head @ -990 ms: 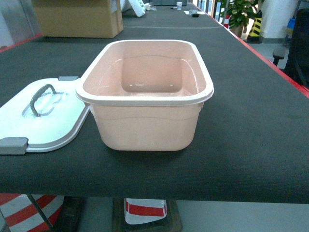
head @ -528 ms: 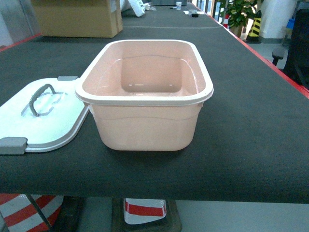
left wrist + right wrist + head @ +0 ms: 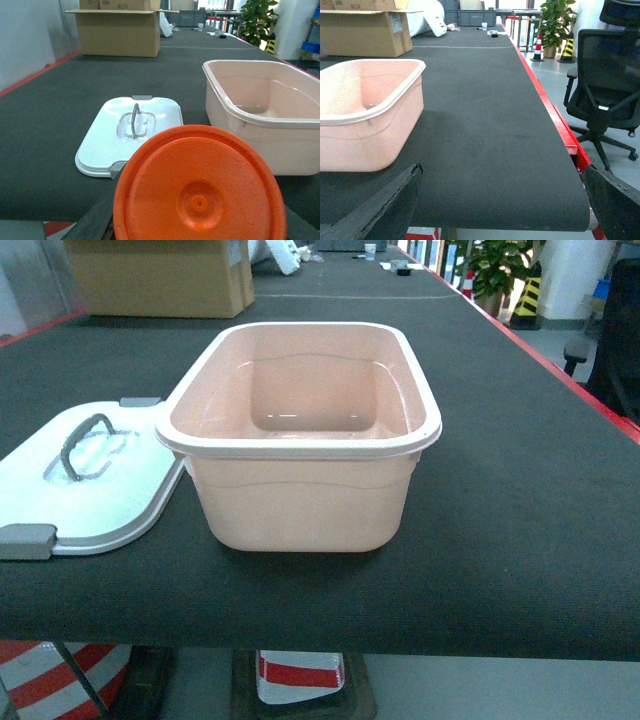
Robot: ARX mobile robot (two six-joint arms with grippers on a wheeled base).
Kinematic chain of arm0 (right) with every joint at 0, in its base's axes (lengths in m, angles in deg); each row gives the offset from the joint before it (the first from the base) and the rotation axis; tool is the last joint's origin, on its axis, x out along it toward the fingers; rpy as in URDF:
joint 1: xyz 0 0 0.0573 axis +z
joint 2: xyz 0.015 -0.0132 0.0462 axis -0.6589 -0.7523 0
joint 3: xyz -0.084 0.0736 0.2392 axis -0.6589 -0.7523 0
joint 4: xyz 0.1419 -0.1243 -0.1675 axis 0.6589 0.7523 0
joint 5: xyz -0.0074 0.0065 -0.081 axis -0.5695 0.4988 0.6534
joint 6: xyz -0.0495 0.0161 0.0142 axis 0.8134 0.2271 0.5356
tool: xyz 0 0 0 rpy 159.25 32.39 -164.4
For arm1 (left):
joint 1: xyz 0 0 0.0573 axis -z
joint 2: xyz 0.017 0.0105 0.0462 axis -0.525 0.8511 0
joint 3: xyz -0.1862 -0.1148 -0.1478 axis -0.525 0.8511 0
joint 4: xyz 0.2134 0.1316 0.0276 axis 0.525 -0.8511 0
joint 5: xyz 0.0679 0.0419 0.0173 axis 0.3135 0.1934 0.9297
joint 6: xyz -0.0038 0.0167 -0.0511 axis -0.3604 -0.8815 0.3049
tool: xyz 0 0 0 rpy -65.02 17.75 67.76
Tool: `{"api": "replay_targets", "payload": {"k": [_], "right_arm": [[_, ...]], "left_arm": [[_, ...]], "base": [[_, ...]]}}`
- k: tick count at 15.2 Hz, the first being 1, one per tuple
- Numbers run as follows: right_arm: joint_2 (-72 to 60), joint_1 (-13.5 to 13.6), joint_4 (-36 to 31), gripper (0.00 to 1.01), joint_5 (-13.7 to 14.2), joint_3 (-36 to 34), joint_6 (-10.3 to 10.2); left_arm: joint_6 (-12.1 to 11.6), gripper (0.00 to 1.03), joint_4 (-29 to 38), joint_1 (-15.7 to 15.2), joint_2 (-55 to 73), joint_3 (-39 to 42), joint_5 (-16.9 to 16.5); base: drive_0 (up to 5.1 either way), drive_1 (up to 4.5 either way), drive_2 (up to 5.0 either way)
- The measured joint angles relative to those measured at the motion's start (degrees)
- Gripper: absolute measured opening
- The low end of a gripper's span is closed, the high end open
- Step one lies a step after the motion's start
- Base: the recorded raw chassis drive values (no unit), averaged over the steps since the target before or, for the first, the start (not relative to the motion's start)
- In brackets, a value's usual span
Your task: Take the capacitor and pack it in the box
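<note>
A: Our left gripper grasps an orange disc-faced part, we judge the capacitor, filling the near left wrist view. Our right gripper is spread, holding nothing.

B: The box sits open mid-surface, its lid at nine o'clock. Risk?

A: We might clip the near rim or drop short onto the lid; the disc hides our fingertips.
</note>
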Motion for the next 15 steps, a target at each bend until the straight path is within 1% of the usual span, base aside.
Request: {"api": "replay_targets", "payload": {"k": [2, 3, 4, 5, 6, 7, 8, 9, 10, 12, 14, 15], "right_arm": [[0.0, 0.0, 0.0, 0.98, 0.0, 0.0, 0.02], [0.0, 0.0, 0.0, 0.98, -0.02, 0.0, 0.02], [0.0, 0.0, -0.02, 0.98, -0.02, 0.0, 0.02], [0.0, 0.0, 0.0, 0.98, -0.02, 0.0, 0.02], [0.0, 0.0, 0.02, 0.98, 0.0, 0.0, 0.02], [0.0, 0.0, 0.0, 0.98, -0.02, 0.0, 0.0], [0.0, 0.0, 0.0, 0.98, 0.0, 0.0, 0.02], [0.0, 0.0, 0.0, 0.98, 0.0, 0.0, 0.02], [0.0, 0.0, 0.02, 0.98, 0.0, -0.02, 0.02], [0.0, 0.0, 0.0, 0.98, 0.0, 0.0, 0.0], [0.0, 0.0, 0.0, 0.98, 0.0, 0.0, 0.02], [0.0, 0.0, 0.0, 0.98, 0.0, 0.0, 0.02]], "left_arm": [[0.02, 0.44, 0.0, 0.0, 0.0, 0.0, 0.0], [-0.59, 0.44, 1.27, 1.7, 1.31, -0.02, 4.83], [-1.22, 0.44, 9.25, 2.75, 8.44, -0.26, 9.97], [-1.68, 0.44, 20.11, 2.67, 21.31, -0.92, 9.75], [-1.73, 0.44, 27.36, 3.78, 29.79, -3.23, 9.33], [-1.99, 0.44, 35.04, 6.08, 38.71, -7.98, 9.33], [-3.1, 0.44, 42.36, 9.4, 48.98, -15.41, 9.86], [-3.48, 0.44, 45.13, 11.37, 54.66, -19.85, 10.56], [-3.43, 0.44, 46.14, 13.68, 61.61, -25.53, 10.91], [-3.23, 0.44, 45.07, 18.53, 76.48, -36.98, 12.41], [-2.99, 0.44, 43.5, 21.44, 88.19, -47.08, 13.86], [-3.04, 0.44, 43.28, 22.29, 93.07, -51.76, 14.36]], "base": [[0.0, 0.0, 0.0], [0.0, 0.0, 0.0], [0.0, 0.0, 0.0], [0.0, 0.0, 0.0], [0.0, 0.0, 0.0], [0.0, 0.0, 0.0], [0.0, 0.0, 0.0], [0.0, 0.0, 0.0], [0.0, 0.0, 0.0], [0.0, 0.0, 0.0], [0.0, 0.0, 0.0], [0.0, 0.0, 0.0]]}}
